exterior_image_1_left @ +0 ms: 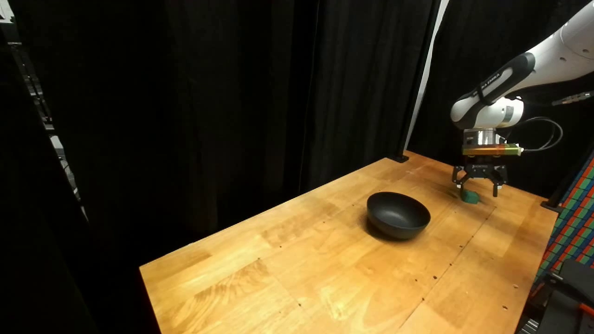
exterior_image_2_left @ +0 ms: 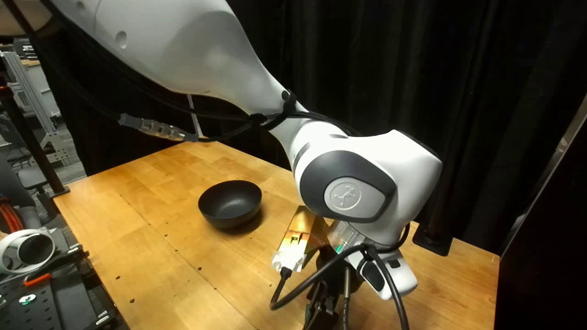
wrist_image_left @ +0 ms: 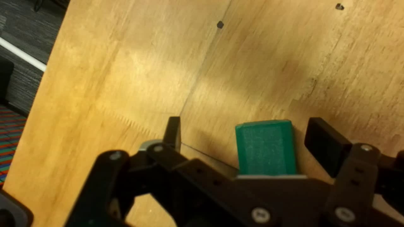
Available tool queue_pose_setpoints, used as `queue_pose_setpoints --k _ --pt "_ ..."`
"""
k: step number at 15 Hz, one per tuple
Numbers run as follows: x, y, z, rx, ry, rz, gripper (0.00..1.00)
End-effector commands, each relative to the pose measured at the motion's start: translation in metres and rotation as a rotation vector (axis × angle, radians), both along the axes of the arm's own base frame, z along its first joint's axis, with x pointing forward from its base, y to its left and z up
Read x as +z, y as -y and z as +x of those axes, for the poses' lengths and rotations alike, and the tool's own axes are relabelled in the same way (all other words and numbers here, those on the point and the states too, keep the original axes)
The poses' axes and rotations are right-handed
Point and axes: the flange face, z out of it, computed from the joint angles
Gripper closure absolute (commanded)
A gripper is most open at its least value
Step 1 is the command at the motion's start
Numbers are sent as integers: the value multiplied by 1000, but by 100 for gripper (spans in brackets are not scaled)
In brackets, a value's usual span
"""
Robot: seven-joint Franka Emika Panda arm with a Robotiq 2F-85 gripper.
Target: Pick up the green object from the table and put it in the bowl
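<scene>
The green object (exterior_image_1_left: 470,197) is a small block lying on the wooden table (exterior_image_1_left: 325,269). My gripper (exterior_image_1_left: 478,191) is open and low over it, with one finger close to the block in that exterior view. In the wrist view the green object (wrist_image_left: 266,149) lies between the two spread fingers of the gripper (wrist_image_left: 249,135), apart from both and nearer the right finger. Its lower part is hidden by the gripper body. The round black bowl (exterior_image_1_left: 398,215) stands upright on the table and shows also in an exterior view (exterior_image_2_left: 230,206), where the arm hides the green object.
Black curtains (exterior_image_1_left: 241,116) hang behind the table. Black posts (exterior_image_1_left: 420,88) stand at table corners. A dark cart (exterior_image_2_left: 50,293) with items on it is beside the table. Cables (exterior_image_2_left: 321,270) hang from the wrist. The table's edge (wrist_image_left: 47,69) shows at left in the wrist view.
</scene>
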Motion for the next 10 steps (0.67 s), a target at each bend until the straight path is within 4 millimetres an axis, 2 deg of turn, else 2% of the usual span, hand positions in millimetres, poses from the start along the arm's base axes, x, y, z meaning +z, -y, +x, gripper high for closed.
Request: queue_pose_setpoints --k 1,2,3,4,7,10 --pt "-12 5 14 -33 27 27 0" --pt "-14 4 17 -39 39 28 25" --pt "-16 3 20 -46 51 29 27" --pt "-16 3 22 -53 62 32 34" --pt "-8 4 23 -63 77 41 60" --pt "3 6 20 -70 95 50 82"
